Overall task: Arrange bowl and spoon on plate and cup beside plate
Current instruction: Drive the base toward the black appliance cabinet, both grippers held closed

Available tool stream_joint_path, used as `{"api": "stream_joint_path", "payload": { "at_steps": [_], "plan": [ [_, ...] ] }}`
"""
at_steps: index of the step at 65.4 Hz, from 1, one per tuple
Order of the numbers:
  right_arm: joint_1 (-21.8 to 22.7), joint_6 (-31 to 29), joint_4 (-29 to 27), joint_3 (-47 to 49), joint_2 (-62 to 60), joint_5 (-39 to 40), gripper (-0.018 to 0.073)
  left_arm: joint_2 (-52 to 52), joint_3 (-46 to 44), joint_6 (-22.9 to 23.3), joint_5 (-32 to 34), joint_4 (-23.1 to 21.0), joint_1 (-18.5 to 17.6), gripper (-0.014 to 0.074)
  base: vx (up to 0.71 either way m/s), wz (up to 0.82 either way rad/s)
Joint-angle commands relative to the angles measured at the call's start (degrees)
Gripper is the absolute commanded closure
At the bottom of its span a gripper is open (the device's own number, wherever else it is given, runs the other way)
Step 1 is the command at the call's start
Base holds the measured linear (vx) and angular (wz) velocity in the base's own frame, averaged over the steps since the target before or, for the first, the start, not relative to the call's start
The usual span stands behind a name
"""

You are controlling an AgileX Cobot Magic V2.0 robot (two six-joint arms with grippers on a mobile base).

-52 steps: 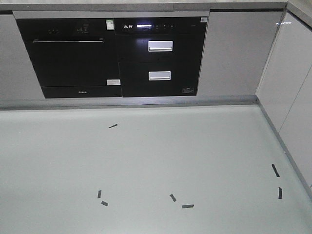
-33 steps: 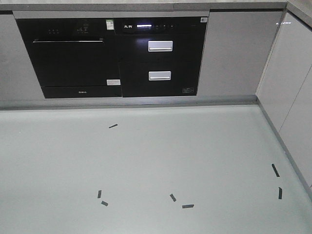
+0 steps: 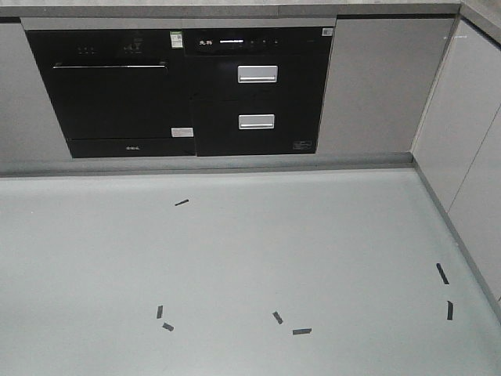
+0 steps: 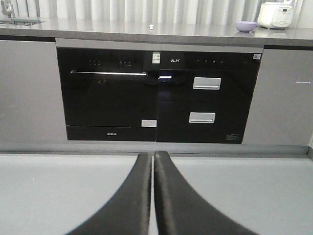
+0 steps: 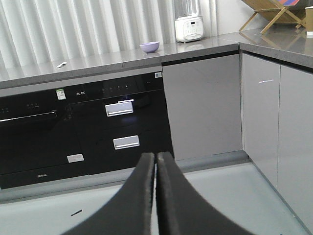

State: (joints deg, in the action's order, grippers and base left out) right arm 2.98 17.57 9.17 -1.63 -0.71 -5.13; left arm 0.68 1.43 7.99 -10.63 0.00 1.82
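Left gripper (image 4: pixel 153 156): jaws clenched, the two black fingers pressed together along their length with nothing between them. It hangs above the floor and faces the cabinets.
Right gripper (image 5: pixel 156 155): jaws clenched and holding nothing, fingers touching from base to tip. It faces the same cabinets at an angle.
Bowl (image 4: pixel 246 26): upright on the counter (image 4: pixel 98 30), above the far end of the drawer unit (image 4: pixel 208 103). It stands near the white cooker (image 4: pixel 276 14) without touching it, well apart from both grippers.
Spoon (image 4: pixel 153 27): lies flat on the counter, roughly above the seam between the oven (image 4: pixel 105 98) and the drawer unit, well apart from the bowl.
Cup (image 5: pixel 309 22): tan, upright on the side counter at the edge of the right wrist view and partly cropped. It is well apart from the bowl and spoon.
Rack (image 5: pixel 274 12): wooden, on the side counter near the cup.
Oven: black, door closed, set under the counter beside the drawer unit.
Drawer unit: black, with two silver handles, both drawers closed.
Floor (image 3: pixel 313 251): pale grey, carrying short black tape marks (image 3: pixel 182 202) scattered singly and in pairs.
Front view: shows cabinets and floor only.
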Motion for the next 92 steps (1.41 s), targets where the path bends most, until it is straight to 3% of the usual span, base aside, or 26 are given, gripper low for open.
{"api": "stream_joint_path", "payload": {
  "at_steps": [1, 92],
  "plan": [
    [0.2, 0.0, 0.5, 0.0, -0.3, 4.0, 0.0545, 0.4, 1.8, 0.6, 4.0, 0.0, 0.2, 0.0603, 0.0, 0.0],
    [0.2, 0.0, 0.5, 0.0, -0.3, 4.0, 0.0545, 0.4, 1.8, 0.6, 4.0, 0.0, 0.2, 0.0603, 0.02, -0.01]
  ]
}}
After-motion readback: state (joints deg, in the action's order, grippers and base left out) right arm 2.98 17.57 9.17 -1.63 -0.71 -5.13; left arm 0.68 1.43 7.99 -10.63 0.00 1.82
